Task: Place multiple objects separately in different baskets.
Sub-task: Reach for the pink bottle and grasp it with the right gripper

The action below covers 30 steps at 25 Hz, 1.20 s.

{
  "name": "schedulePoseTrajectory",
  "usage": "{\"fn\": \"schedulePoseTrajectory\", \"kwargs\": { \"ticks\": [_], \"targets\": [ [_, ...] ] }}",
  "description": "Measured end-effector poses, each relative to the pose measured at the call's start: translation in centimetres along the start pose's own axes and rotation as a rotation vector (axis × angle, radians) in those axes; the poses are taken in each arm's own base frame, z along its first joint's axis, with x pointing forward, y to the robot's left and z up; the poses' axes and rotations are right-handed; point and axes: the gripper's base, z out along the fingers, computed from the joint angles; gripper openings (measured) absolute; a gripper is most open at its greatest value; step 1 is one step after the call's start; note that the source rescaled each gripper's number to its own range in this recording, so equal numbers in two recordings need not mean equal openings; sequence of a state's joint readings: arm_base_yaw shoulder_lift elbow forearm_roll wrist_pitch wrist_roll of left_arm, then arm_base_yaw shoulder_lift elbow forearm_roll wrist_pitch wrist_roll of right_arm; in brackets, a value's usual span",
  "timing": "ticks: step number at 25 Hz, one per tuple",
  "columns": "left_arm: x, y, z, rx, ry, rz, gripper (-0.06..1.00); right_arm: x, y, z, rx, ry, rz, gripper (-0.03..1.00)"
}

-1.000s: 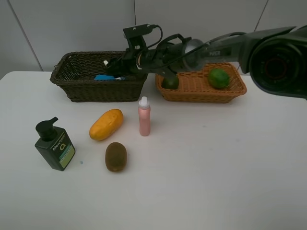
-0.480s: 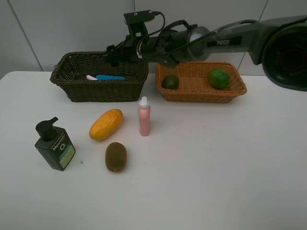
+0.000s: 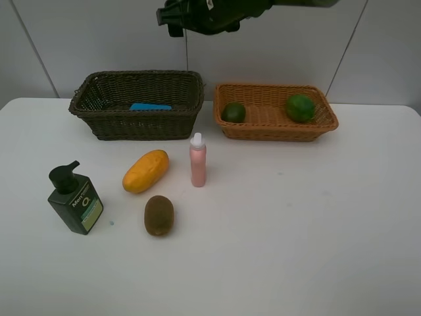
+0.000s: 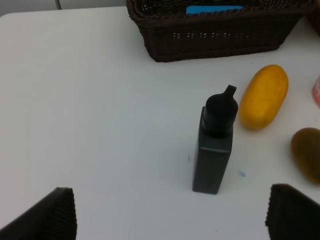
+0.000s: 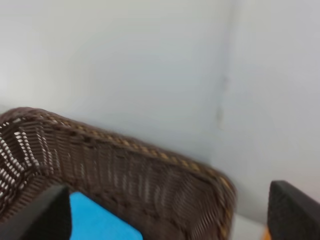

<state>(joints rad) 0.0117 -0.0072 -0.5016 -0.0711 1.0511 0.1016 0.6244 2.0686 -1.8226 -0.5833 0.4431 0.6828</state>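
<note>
R gripper (image 3: 171, 16) has pulled up high above dark basket (image 3: 99, 122), claw spread & empty, so drop there looks done; L gripper (image 4: 170, 220) also spread, idle. Tan basket (image 3: 276, 128) beside it holds green fruits (image 3: 299, 107). In front of it pump bottle (image 3: 75, 201), mango (image 3: 145, 170), spray (image 3: 197, 161), kiwi (image 3: 158, 214) still to sort; eraser (image 3: 150, 106) inside it, marker not visible

Exterior high looks down from the front across the whole bench (image 3: 296, 230), facing the wall (image 3: 99, 39). Left wrist looks down at a slant, fairly near the pump bottle (image 4: 214, 150), toward the dark basket (image 4: 215, 35). Right wrist is blurred and close on that basket's rim, facing the wall; all three views share the basket.
</note>
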Motion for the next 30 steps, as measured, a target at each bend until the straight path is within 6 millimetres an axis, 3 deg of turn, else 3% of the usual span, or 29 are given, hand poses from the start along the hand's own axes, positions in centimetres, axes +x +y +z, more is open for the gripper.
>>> {"fn": "schedulePoseTrajectory", "kwargs": {
  "ticks": [9,16,24,30],
  "targets": [
    [0.0,0.0,0.0,0.0,0.0,0.0,1.0,0.3,-1.4,-5.5,0.114,0.352,0.225,0.92],
    [0.0,0.0,0.0,0.0,0.0,0.0,1.0,2.5,-0.9,-7.5,0.148,0.656,0.307,0.85],
    [0.0,0.0,0.0,0.0,0.0,0.0,1.0,3.6,2.6,-8.1,0.101,0.706,0.258,0.85],
    [0.0,0.0,0.0,-0.001,0.0,0.0,1.0,6.6,4.6,-5.5,0.102,0.807,0.246,0.85]
  ]
}}
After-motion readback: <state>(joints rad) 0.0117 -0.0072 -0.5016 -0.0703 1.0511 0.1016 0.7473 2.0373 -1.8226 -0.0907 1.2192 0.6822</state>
